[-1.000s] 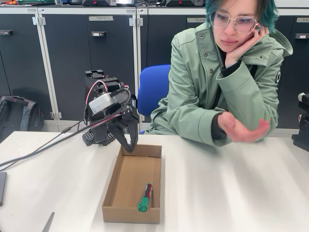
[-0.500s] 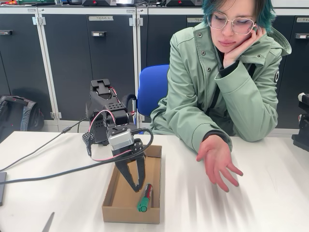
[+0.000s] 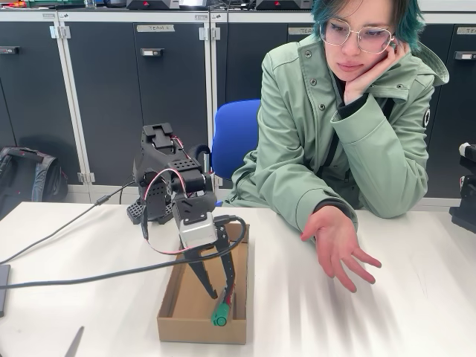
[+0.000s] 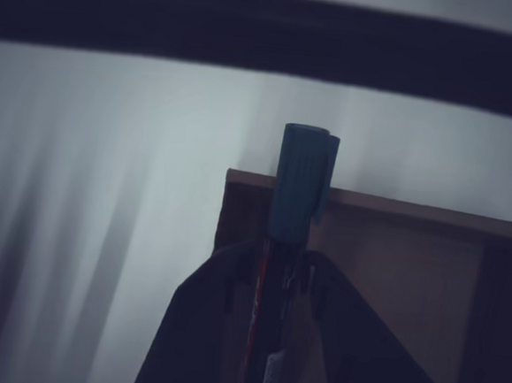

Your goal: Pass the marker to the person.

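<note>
**Gripper down on marker, pickup starting**

Lowered since half a second ago, the gripper (image 3: 221,296) reaches into the cardboard box (image 3: 167,309), fingers astride the marker (image 3: 222,310) at the box's right wall; person's hand (image 3: 336,243) waits right of box.
Wrist view: marker (image 4: 299,190) sits between the fingers; whether they clamp it, cannot tell.

I take this for a lab or workshop room: a row of dark metal cabinets (image 3: 134,89) with label plates lines the back wall, a blue office chair (image 3: 234,137) stands at my white worktable (image 3: 416,297), and cables (image 3: 67,277) trail across it.
</note>
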Robot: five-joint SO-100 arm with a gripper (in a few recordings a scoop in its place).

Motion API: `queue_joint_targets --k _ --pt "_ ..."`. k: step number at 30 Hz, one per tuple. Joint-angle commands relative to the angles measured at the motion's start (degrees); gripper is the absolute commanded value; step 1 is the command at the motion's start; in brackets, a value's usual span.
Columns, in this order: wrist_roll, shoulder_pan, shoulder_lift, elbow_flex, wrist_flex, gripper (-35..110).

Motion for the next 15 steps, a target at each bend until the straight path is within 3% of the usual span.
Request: queue_joint_targets --k 1,15 --pt "1.05 -4.04 3.52 -5.89 2.99 11" --pt "1.93 -6.33 4.13 -6.94 17.75 17"
